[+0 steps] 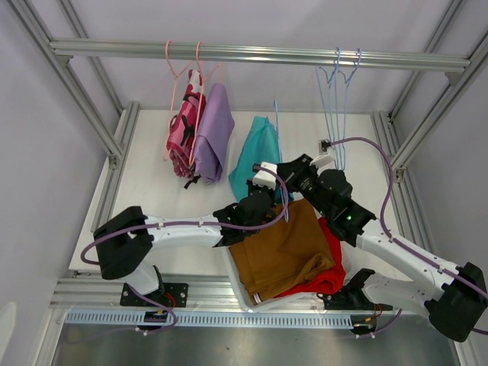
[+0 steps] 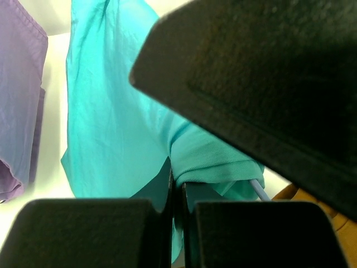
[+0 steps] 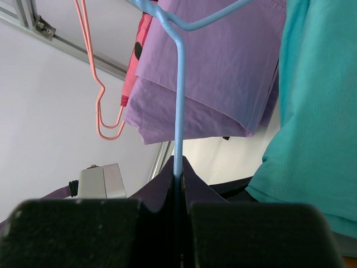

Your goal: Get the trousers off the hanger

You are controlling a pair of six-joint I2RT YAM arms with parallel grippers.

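Over the white table (image 1: 152,194), the teal trousers (image 2: 111,111) are pinched at their near end by the left gripper (image 2: 177,195), blue hanger (image 3: 178,111) clamped by the right gripper (image 3: 177,181).

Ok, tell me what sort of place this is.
Most likely a robotics test cell, not a home: an aluminium-profile frame encloses a plain white table, two black-and-white robot arms are bolted at its near edge, and lilac folded cloth trousers hang from a pink wire hanger on the frame's rail.

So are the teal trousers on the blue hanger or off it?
On it. The teal trousers hang folded over the blue hanger; its wire shows under the cloth, which the left end effector pinches.
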